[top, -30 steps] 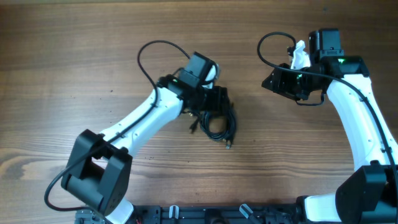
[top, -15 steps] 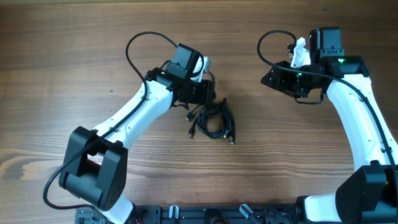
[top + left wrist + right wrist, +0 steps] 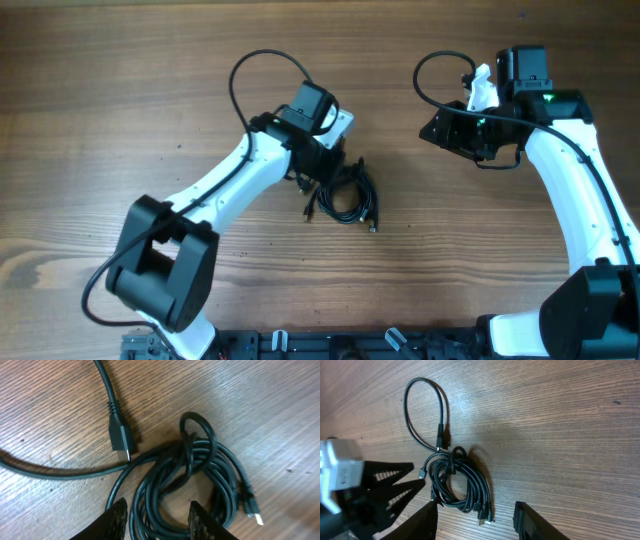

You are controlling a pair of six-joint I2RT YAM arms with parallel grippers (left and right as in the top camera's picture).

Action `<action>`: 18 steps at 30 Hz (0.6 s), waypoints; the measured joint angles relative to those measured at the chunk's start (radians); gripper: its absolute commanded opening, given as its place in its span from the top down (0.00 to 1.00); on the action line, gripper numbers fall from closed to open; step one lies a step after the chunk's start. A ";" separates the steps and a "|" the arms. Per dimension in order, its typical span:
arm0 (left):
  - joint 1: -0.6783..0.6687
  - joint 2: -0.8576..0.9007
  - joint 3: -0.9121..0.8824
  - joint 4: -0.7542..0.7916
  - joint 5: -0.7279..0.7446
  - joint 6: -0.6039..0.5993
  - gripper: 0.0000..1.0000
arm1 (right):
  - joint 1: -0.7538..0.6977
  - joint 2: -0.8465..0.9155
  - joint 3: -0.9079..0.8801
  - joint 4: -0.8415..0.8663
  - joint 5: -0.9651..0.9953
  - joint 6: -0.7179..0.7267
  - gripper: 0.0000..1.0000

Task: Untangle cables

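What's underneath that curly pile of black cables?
Wooden table shows through the hole in the middle of the cables. Whatever lies right beneath the cords themselves is covered, so I can't tell.

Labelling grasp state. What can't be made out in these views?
Left wrist: lower part of the cable bundle between the fingers of the left gripper, cut off by the bottom edge.
Overhead: left gripper's fingertips, hidden under its own wrist; type of each plug, too small.
All views: number of cables, strands overlap.
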 measured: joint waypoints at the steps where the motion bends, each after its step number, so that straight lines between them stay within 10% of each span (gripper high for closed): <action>1: -0.006 0.017 0.000 0.011 -0.016 0.006 0.59 | 0.000 0.000 0.000 -0.001 0.000 0.000 0.48; 18: -0.026 0.105 0.001 -0.041 -0.140 -0.146 0.67 | 0.000 0.000 0.000 -0.003 0.000 0.000 0.44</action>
